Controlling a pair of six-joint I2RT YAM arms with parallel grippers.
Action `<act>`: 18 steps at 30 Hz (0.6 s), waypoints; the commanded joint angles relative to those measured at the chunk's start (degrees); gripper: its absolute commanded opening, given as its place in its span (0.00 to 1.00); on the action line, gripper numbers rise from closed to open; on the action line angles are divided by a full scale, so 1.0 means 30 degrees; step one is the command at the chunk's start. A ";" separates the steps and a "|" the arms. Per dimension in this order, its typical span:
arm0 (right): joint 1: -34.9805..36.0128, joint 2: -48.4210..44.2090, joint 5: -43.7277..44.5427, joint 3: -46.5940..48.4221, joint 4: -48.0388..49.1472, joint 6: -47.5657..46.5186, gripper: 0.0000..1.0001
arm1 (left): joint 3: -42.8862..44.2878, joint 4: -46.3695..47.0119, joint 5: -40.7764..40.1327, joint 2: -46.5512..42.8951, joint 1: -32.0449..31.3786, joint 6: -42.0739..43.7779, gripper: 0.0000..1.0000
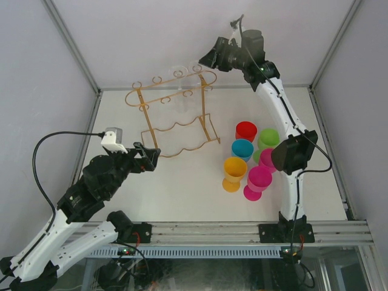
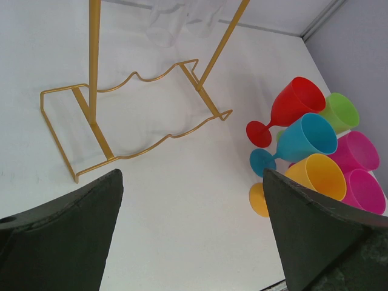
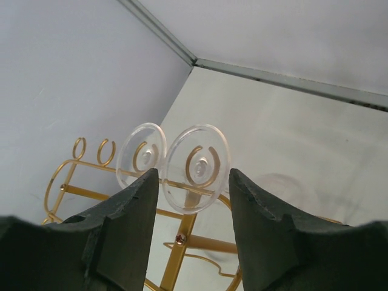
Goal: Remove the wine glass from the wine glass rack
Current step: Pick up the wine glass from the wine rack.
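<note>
Wine glass (image 3: 196, 167) hangs inverted at right end of wine glass rack (image 2: 94, 60) top rails: long axis vertical, foot up, bowl down. Second clear glass (image 3: 141, 154) just beside. Right hand (image 3: 193, 176) unclenched, fingers straddling foot. Left hand (image 2: 193, 182) spread wide, holding nothing. Six coloured goblets (image 1: 242, 150) upright on surface (image 1: 182, 188).

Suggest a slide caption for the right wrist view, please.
Right hand open before two clear wine glasses hanging on the gold rack.
</note>
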 commanded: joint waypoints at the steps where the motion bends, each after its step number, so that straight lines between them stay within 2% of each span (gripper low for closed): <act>1: -0.0125 0.0455 -0.0983 0.0961 0.1303 0.0987 0.49 | -0.0098 0.0347 -0.0106 0.0084 0.0120 -0.0305 1.00; 12: -0.0162 0.1038 -0.1376 0.1081 0.1026 0.1084 0.49 | -0.0109 0.0316 -0.0087 0.0113 0.0147 -0.0363 1.00; 18: -0.0190 0.0930 -0.1444 0.1079 0.1223 0.1377 0.24 | -0.0114 0.0316 -0.0105 0.0032 0.0142 -0.0356 1.00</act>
